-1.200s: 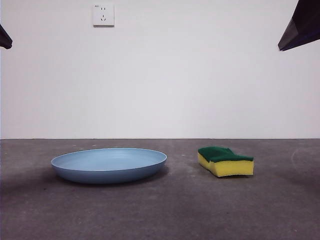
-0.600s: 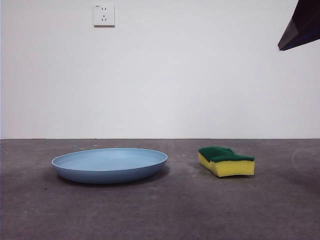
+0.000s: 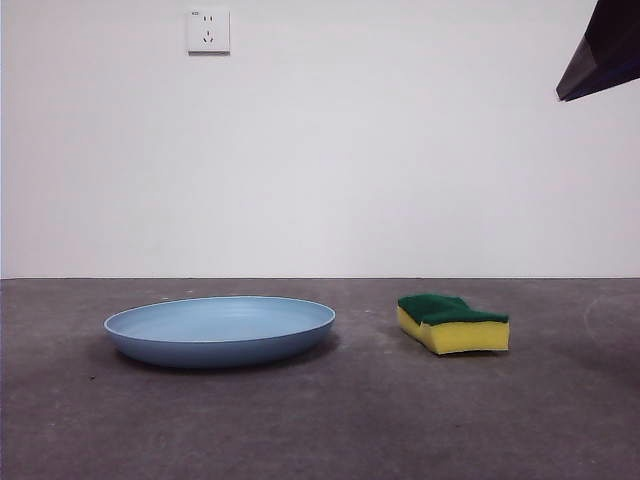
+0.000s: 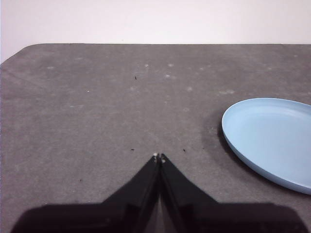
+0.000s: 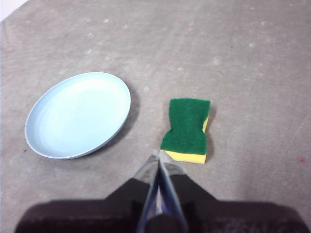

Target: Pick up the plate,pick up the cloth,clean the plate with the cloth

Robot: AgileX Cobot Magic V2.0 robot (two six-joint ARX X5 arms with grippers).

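Observation:
The light blue plate (image 3: 220, 329) lies flat on the grey table, left of centre; it also shows in the left wrist view (image 4: 272, 140) and the right wrist view (image 5: 77, 115). The cloth, a yellow sponge with a dark green top (image 3: 452, 322), lies to the right of the plate, apart from it, and shows in the right wrist view (image 5: 187, 129). My left gripper (image 4: 159, 157) is shut and empty above bare table beside the plate. My right gripper (image 5: 156, 154) is shut and empty, raised high above the table, well away from the sponge.
A white wall with a power socket (image 3: 207, 30) stands behind the table. A black tip of one arm (image 3: 603, 52) shows at the top right corner of the front view. The table's rounded far corner (image 4: 26, 48) shows in the left wrist view.
The black arm tip at the top left corner of the front view has gone out of view. The plate and the sponge have not moved.

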